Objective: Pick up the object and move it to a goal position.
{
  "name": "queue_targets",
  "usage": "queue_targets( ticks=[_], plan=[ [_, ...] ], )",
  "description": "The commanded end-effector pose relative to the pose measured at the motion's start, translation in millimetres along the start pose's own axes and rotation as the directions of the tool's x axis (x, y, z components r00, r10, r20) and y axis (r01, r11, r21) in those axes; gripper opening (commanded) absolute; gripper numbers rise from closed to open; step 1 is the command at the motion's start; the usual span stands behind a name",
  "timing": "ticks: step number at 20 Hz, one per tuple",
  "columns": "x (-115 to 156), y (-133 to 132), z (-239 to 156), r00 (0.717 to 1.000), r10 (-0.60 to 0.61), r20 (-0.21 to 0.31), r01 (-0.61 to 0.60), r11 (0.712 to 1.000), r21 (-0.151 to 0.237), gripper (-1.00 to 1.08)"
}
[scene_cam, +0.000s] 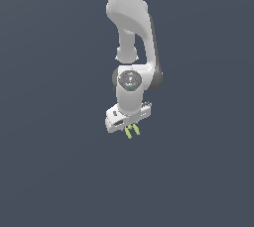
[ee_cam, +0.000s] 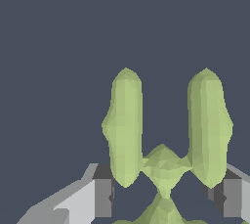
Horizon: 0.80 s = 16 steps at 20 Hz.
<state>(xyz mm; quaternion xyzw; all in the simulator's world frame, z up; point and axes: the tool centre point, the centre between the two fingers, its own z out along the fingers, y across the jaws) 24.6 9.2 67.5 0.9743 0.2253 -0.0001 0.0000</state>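
The object (scene_cam: 132, 132) is a tiny yellow-green lumpy thing. It hangs from my gripper (scene_cam: 129, 127), with two prongs sticking out below the hand in the exterior view. In the wrist view the object (ee_cam: 126, 120) fills the middle: two rounded prongs join at a lumpy stem between my fingers (ee_cam: 102, 196). The grey pads press on it from both sides, so the gripper (ee_cam: 166, 198) is shut on it. The object looks lifted off the ground. Its upper end is hidden behind the hand.
The white arm (scene_cam: 130, 28) reaches down from the top of the exterior view. Plain dark blue-grey ground (scene_cam: 49, 171) lies all around. No other object or marker shows.
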Motion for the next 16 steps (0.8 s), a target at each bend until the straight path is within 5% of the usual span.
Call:
queue_targets(
  ticks=[1,16],
  plan=[
    [-13.1,0.7,-9.6,1.000,0.000,0.000,0.000,1.000,0.000,-1.00],
    [-48.7,4.4,-38.7,1.000,0.000,0.000,0.000,1.000,0.000,-1.00]
  ],
)
